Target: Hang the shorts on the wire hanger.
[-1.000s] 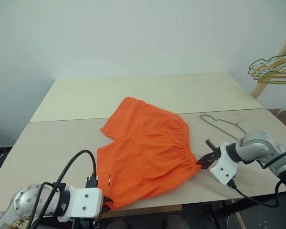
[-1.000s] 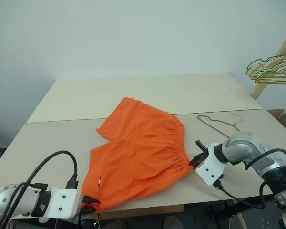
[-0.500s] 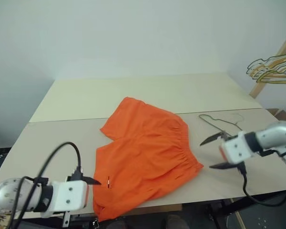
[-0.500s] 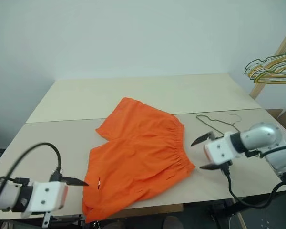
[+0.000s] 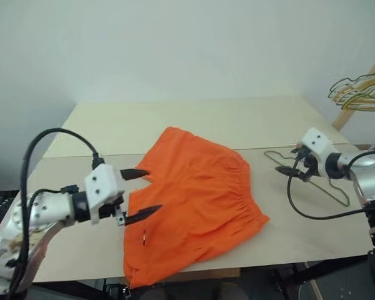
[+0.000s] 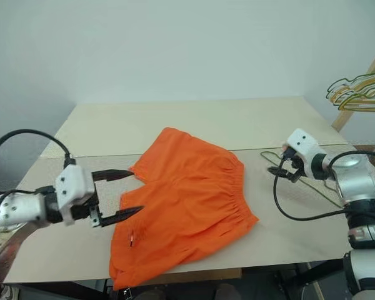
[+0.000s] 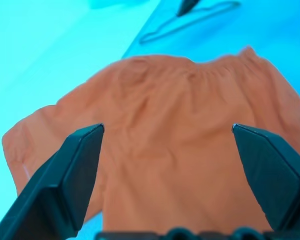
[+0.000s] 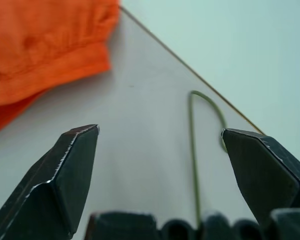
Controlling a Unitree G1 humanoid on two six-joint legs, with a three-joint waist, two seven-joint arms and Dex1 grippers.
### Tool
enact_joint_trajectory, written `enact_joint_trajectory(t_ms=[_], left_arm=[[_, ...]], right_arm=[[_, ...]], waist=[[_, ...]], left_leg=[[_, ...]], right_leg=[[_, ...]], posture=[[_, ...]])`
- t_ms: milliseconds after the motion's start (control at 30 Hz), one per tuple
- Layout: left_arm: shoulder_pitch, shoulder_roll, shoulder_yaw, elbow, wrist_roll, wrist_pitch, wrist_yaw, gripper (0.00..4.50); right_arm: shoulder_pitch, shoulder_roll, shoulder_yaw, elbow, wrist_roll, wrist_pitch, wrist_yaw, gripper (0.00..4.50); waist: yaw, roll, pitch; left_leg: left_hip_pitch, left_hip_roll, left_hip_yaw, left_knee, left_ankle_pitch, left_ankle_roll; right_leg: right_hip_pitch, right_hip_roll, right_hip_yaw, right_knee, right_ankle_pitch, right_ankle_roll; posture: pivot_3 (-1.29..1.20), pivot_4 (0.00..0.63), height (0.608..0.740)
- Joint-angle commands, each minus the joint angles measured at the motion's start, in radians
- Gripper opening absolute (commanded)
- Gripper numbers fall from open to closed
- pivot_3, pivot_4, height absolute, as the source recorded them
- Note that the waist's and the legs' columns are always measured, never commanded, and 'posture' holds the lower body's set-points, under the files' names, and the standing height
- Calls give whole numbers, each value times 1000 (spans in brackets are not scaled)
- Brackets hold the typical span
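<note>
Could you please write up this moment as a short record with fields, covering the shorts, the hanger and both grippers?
shorts: the shorts lie spread flat on the table, waistband toward the robot's right, held by nothing
hanger: the wire hanger lies flat on the table to the right of the shorts, apart from them
left gripper: the left gripper is open, above the left edge of the shorts
right gripper: the right gripper is open, over the wire hanger, holding nothing
background: coloured hangers on a wooden rail at the far right
</note>
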Motion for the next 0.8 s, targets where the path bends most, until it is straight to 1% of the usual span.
enact_joint_trajectory(t_ms=[33, 167, 267, 300, 367, 400, 433, 500, 600, 633, 800], left_arm=[[-153, -26, -74, 48, -36, 51, -1, 4437], [-243, -40, -159, 103, -22, 62, -35, 4437], [-306, -77, -205, 157, -25, 81, -37, 4437], [-313, -77, -211, 161, -25, 84, -43, 4437], [-331, -82, -235, 178, -10, 75, -52, 4437], [-333, -83, -235, 178, -17, 81, -53, 4437], [-342, -93, -246, 189, -13, 83, -51, 4437], [-344, -101, -251, 186, -17, 95, -45, 4437], [-337, -117, -259, 178, -15, 105, -35, 4437], [-327, -115, -253, 165, -18, 111, -33, 4437], [-278, -100, -249, 122, -10, 129, -9, 4437]], right_arm=[[-77, -27, -61, 25, 4, 65, 4, 4500], [-98, -52, -47, 67, -40, 83, 28, 4500], [-111, -73, -45, 108, -55, 78, 76, 4500], [-111, -80, -47, 106, -55, 93, 93, 4500], [-124, -87, -40, 134, -75, 92, 108, 4500], [-123, -93, -35, 133, -83, 97, 123, 4500], [-130, -95, -21, 150, -102, 90, 137, 4500], [-134, -99, -7, 147, -119, 102, 165, 4500], [-159, -93, -2, 170, -135, 104, 185, 4500], [-156, -96, -1, 159, -138, 100, 191, 4500], [-194, -78, 15, 192, -158, 97, 214, 4500]], waist=[[-3, 0, 0], [-25, 0, 0], [-40, 0, 2], [-46, -1, 10], [-58, -1, 26], [-62, -2, 36], [-68, -1, 49], [-82, -1, 68], [-91, 0, 85], [-90, 1, 91], [-84, 2, 105]], left_leg=[[0, 0, 0, 0, 0, 0], [0, -1, 0, -1, 0, 0], [-2, -1, 1, -2, 0, 0], [-2, -1, 1, -2, 0, 0], [0, 0, 0, -1, 0, 0], [1, -1, 0, -1, 0, 1], [1, -1, 1, -1, 0, 1], [3, 0, 3, -1, 0, 2], [3, 0, 4, -1, 0, 2], [3, 0, 4, -1, 0, 2], [-9, 0, 4, 0, 1, 2]], right_leg=[[0, 0, 0, 0, 0, 0], [0, 0, 0, -1, 0, 1], [0, 1, -1, -3, 0, 1], [0, 1, 0, -3, 0, 1], [1, 1, 2, -3, 0, 1], [1, 1, 4, -2, 0, 1], [2, 1, 8, -1, 0, 1], [2, 1, 10, 0, 0, 1], [-2, 2, 13, 1, 0, 2], [-4, 2, 13, 2, 0, 2], [-19, 1, 13, 5, 1, 2]], posture=[[22, 0, 740], [-34, 0, 740], [-59, 48, 740], [-63, 73, 740], [-68, 93, 740], [-80, 123, 740], [-85, 132, 740], [-100, 156, 740], [-99, 163, 740], [-102, 174, 740], [-91, 188, 740]])
